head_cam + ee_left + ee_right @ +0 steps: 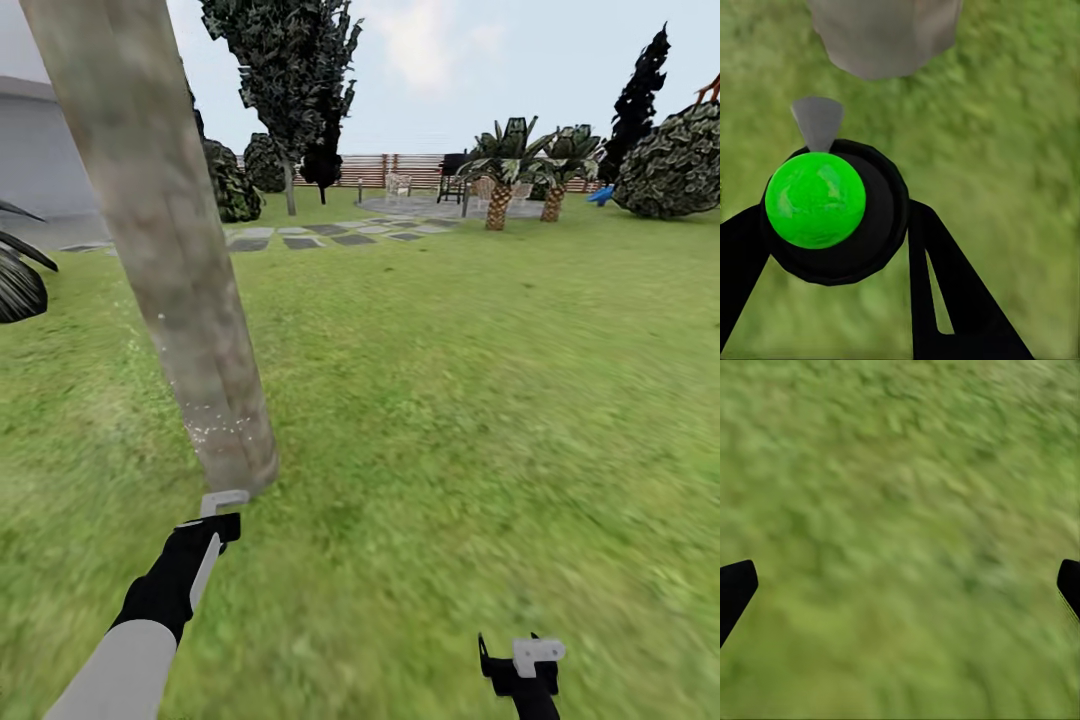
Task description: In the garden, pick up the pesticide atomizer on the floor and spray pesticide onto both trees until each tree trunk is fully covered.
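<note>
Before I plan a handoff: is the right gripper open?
Open: the right gripper's two fingertips sit far apart with only grass between.

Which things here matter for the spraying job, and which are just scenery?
Job:
- sprayer, held in left gripper
- tree trunk
- whitish specks on the trunk
- grass

Scenery:
- palms
- stepping stones
- fence
- chairs
- right gripper, open

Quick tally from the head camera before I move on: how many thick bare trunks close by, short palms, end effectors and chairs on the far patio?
Thick bare tree trunk: 1
Short palms, first and second: 2
End effectors, left end effector and right end effector: 2
Patio chairs: too small to count
Total counted: 5
</note>
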`<state>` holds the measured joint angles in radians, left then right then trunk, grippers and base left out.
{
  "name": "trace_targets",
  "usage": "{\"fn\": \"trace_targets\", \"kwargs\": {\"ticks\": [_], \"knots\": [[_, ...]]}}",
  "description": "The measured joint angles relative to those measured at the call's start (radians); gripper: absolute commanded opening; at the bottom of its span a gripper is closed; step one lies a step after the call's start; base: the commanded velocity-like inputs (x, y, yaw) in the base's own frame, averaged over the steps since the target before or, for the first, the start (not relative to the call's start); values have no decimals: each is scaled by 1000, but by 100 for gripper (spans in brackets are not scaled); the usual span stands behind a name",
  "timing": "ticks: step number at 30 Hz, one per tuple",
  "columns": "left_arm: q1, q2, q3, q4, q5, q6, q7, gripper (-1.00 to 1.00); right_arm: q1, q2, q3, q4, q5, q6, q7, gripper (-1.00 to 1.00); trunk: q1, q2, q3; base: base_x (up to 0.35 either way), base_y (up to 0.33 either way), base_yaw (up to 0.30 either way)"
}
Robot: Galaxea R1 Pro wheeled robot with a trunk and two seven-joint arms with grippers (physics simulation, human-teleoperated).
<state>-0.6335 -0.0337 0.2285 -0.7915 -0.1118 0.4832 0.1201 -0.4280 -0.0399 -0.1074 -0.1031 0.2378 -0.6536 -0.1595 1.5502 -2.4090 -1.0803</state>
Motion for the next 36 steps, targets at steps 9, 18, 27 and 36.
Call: {"fn": "trace_targets", "kwargs": {"ticks": [9,18,27,36], "knots": [[0,0,0,0,1,0,0,-100,0,0,0,0,0,0,0,100,0,0,0,121,-273,144],[0,0,0,0,2,0,0,-100,0,0,0,0,0,0,0,100,0,0,0,121,-273,80],[0,0,0,0,2,0,0,-100,0,0,0,0,0,0,0,100,0,0,0,120,-273,271],[0,0,0,0,2,0,0,-100,0,0,0,-1,0,0,0,100,0,0,0,121,-273,276]]}}
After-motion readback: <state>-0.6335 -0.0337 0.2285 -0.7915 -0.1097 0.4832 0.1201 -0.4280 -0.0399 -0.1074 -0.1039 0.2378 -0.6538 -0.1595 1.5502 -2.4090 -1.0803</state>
